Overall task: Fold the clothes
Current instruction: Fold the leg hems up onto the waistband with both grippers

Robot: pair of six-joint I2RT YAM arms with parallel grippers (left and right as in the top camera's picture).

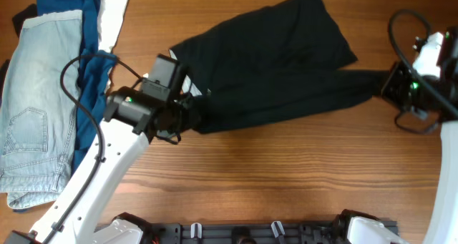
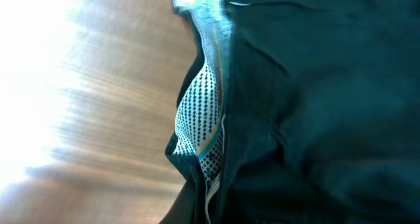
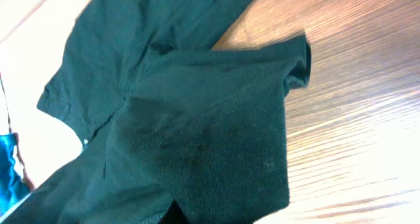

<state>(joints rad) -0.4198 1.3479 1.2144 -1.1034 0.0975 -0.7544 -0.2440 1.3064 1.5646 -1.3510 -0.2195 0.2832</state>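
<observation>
The large black garment (image 1: 272, 65) is held up between my two grippers, its back part lying on the wooden table. My left gripper (image 1: 192, 109) is shut on its left end. In the left wrist view black cloth (image 2: 315, 119) fills the right part of the frame, with a pale dotted mesh lining (image 2: 200, 112) showing at a fold; the fingers are hidden under it. My right gripper (image 1: 383, 83) is shut on the narrow right end, pulled to a point. The right wrist view shows the garment (image 3: 197, 119) spreading away over the table, with the jaws covered by cloth.
Faded light-blue jeans (image 1: 36, 108) lie at the far left, with a dark-blue piece (image 1: 82, 29) and a white piece (image 1: 113, 11) beside and partly over them. Bare wood (image 1: 286, 172) lies in front of the black garment. The arm bases stand at the front edge (image 1: 250, 233).
</observation>
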